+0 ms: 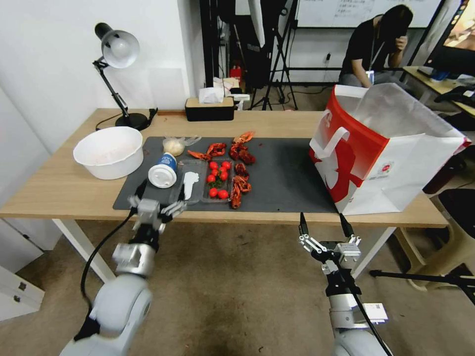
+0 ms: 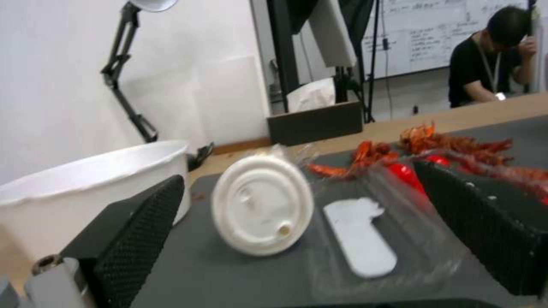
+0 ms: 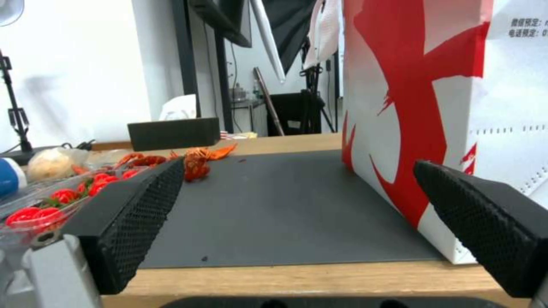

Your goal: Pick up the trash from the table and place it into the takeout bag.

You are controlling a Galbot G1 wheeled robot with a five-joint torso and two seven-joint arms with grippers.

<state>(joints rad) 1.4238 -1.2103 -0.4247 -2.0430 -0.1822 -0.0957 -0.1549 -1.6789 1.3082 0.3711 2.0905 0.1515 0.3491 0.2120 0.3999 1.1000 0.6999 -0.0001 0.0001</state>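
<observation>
Table [image 1: 59, 195]: long light-wood top, white legs; dark grey mat [image 1: 282, 173] across the middle.
Takeout bag [image 1: 396, 148]: upright at table's right end, partly on mat's right edge; mouth open, white side panel w/ red figure, white loop handle facing mat.
White plastic bowl [image 1: 109, 151]: on wood, just left of mat.
Desk lamp [image 1: 118, 49]: back left, black base near wall. Black tissue box [image 1: 209, 110]: back edge, centre.
Clear tray [image 1: 208, 184]: on mat, front centre-left; cherry tomatoes [image 1: 217, 177] in one compartment, white spoon-shaped piece [image 1: 190, 182] in the next. Red crayfish [image 1: 241, 153]: loose on mat beside and behind tray.
Blue paper cup [image 1: 164, 170]: white lid, lying on its side on mat, between bowl and tray, lid toward front edge; touching tray or not, cannot tell.
Small clear bag w/ pale lump [image 1: 174, 145]: on mat, just behind cup.
Left gripper [image 1: 156, 200]: at front table edge, in front of cup, near but apart; jaws spread wide, nothing held. In left wrist view lid [image 2: 263, 205] sits between the two pads [image 2: 134, 239].
Right gripper [image 1: 325, 226]: below front edge, near bag's front corner; jaws wide apart, nothing held; aimed over mat's bare right part.
</observation>
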